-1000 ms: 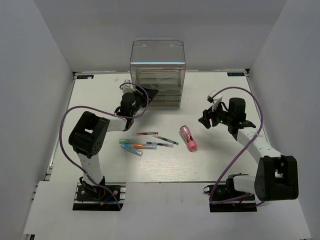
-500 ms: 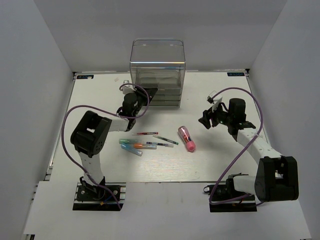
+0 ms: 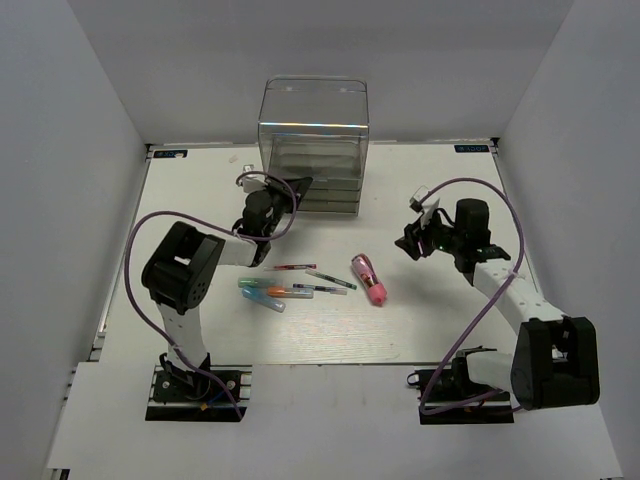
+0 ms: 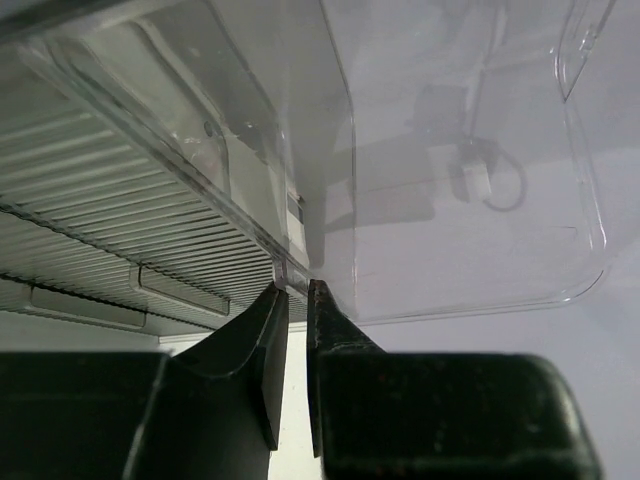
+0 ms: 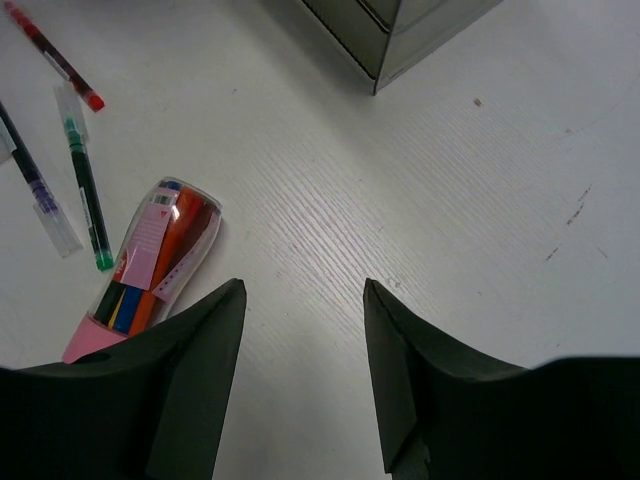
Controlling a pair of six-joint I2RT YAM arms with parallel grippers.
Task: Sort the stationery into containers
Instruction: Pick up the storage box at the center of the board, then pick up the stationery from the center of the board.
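Observation:
The clear organiser [image 3: 313,130] stands at the back of the table, with shallow drawers under a tall box. My left gripper [image 3: 297,188] is at the drawer fronts' middle. In the left wrist view the left gripper [image 4: 296,288] is shut on a small clear tab of a ribbed drawer [image 4: 130,230]. Thin pens [image 3: 330,280] and short coloured markers [image 3: 265,290] lie mid-table beside the pink tube [image 3: 367,279]. My right gripper [image 3: 410,243] hovers open, right of the tube. The right wrist view shows the pink tube [image 5: 150,265] left of the open right gripper [image 5: 303,290], which holds nothing.
In the right wrist view a green pen [image 5: 85,195], a red pen [image 5: 55,58] and a purple pen [image 5: 30,180] lie left of the tube, and the organiser's corner [image 5: 400,25] is at the top. White walls enclose the table [image 3: 450,330].
The left jaws have closed from wide apart onto the drawer's tab. The right jaws have narrowed a little. The pink tube now lies slightly further left.

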